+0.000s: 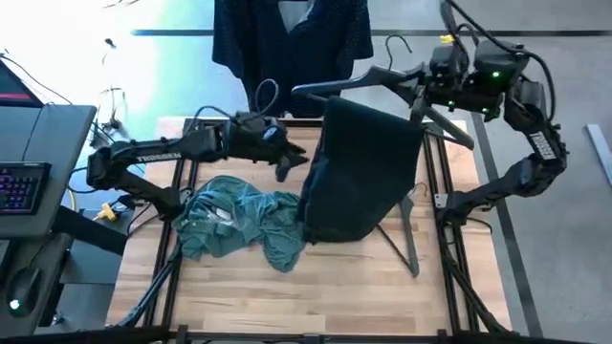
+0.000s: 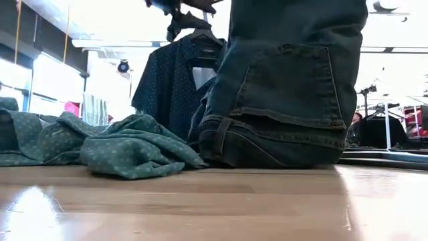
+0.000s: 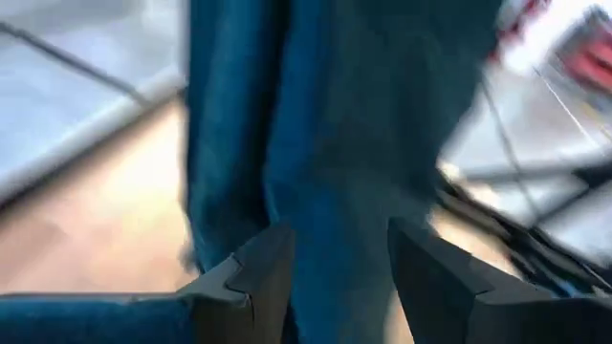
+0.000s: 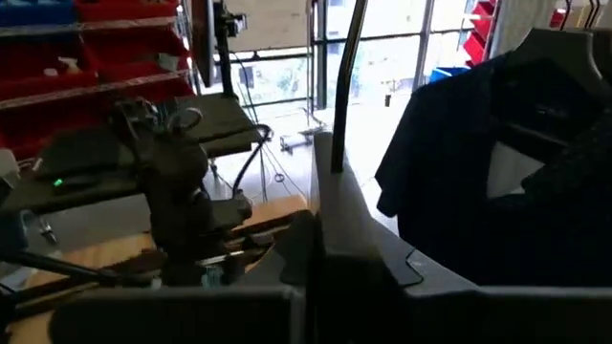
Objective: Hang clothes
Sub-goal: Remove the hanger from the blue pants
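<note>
Dark trousers [image 1: 359, 177] hang draped over a grey hanger [image 1: 368, 78] near the table's far edge, and their lower end [image 2: 281, 150] rests on the table. My right gripper [image 1: 421, 100] is shut on that hanger. My left gripper [image 1: 287, 164] stands open at the trousers' left edge, with the cloth [image 3: 335, 143] just ahead of its fingers. A teal shirt [image 1: 239, 220] lies crumpled on the table's left half. A navy dotted shirt [image 1: 287, 38] hangs beyond the far edge. My right gripper pinches the hanger's pale body [image 4: 335, 205] between its two fingers, below the hook's stem [image 4: 349, 86]. The hanger is held up clear of the table, tilted, with the trousers over it. My left gripper: I cannot tell whether its fingers [image 3: 253, 277] touch the trousers.
A second thin grey hanger [image 1: 409, 239] lies on the table, right of the trousers' lower end. Black frame rails [image 1: 449, 258] run along the table's left and right sides. A keyboard and desk [image 1: 24, 182] stand off the left edge. The table's near half is bare wood.
</note>
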Controlling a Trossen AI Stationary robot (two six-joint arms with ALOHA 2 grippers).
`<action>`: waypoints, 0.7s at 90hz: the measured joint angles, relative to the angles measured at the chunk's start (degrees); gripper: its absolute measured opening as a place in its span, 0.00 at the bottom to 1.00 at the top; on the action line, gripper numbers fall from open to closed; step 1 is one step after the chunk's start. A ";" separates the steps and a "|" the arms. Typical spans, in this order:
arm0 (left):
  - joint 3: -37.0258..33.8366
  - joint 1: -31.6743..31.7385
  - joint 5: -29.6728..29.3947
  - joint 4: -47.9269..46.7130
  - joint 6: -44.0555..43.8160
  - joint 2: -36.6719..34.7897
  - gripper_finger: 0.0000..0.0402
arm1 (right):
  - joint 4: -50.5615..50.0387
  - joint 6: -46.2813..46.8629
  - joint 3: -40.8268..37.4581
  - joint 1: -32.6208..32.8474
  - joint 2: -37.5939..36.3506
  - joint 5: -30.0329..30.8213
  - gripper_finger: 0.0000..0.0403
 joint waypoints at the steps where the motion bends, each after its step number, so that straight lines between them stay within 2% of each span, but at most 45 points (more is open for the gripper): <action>1: -0.61 0.04 -0.50 1.68 0.05 0.04 0.36 | 0.00 0.00 0.00 0.00 -0.02 0.00 0.06; 10: -4.04 1.31 -2.69 15.28 0.08 1.35 0.37 | 0.28 0.02 0.02 0.02 -0.10 -0.41 0.06; 23: -4.35 4.18 -1.82 23.65 -3.68 5.77 0.43 | 0.28 0.02 0.02 0.06 0.43 -3.05 0.06; 40: -3.33 5.86 9.97 40.60 -4.44 11.13 0.54 | 0.42 0.67 0.02 0.04 0.79 -3.28 0.06; 63: -0.83 5.80 23.08 40.86 -4.89 10.27 0.58 | -0.89 1.36 0.02 0.07 0.82 -3.17 0.06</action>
